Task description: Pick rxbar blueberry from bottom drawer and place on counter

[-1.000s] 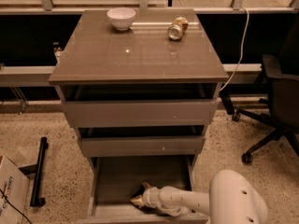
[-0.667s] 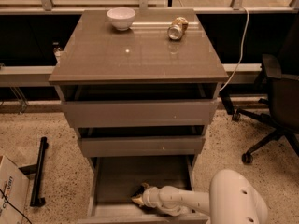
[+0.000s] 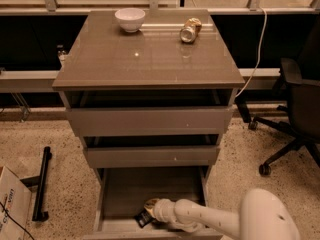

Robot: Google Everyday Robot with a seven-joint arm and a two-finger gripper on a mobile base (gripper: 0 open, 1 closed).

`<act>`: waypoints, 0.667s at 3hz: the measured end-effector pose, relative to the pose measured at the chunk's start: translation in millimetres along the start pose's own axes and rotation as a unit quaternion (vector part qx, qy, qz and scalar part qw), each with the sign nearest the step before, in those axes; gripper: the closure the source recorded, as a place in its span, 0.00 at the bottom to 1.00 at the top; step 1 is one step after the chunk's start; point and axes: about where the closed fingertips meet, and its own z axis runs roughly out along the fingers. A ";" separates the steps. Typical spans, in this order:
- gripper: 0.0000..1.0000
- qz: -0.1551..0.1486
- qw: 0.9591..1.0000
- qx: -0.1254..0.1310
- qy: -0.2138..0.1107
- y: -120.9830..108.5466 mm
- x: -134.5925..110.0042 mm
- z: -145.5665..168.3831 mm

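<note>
The bottom drawer [image 3: 125, 191] is pulled open and shows a flat grey inside. My gripper [image 3: 150, 207] reaches into its front part from the right, on the end of the white arm [image 3: 210, 219]. A small dark flat bar, the rxbar blueberry [image 3: 142, 218], lies at the drawer's front, right at the gripper's tip and partly hidden by it. I cannot tell whether the gripper holds it. The counter [image 3: 145, 54] is the glossy grey-brown top of the cabinet, well above the gripper.
A white bowl [image 3: 130, 19] and a gold-silver can [image 3: 190, 30] on its side stand at the back of the counter. The two upper drawers [image 3: 150, 121] are slightly ajar. An office chair [image 3: 295, 109] is at the right, a cardboard box [image 3: 12, 204] at the lower left.
</note>
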 end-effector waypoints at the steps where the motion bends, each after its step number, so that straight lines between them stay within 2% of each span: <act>1: 1.00 0.025 0.992 -0.016 -0.126 -21.8 -77.9 -75.4; 2: 1.00 0.049 0.980 -0.035 -0.191 -42.0 -107.0 -141.2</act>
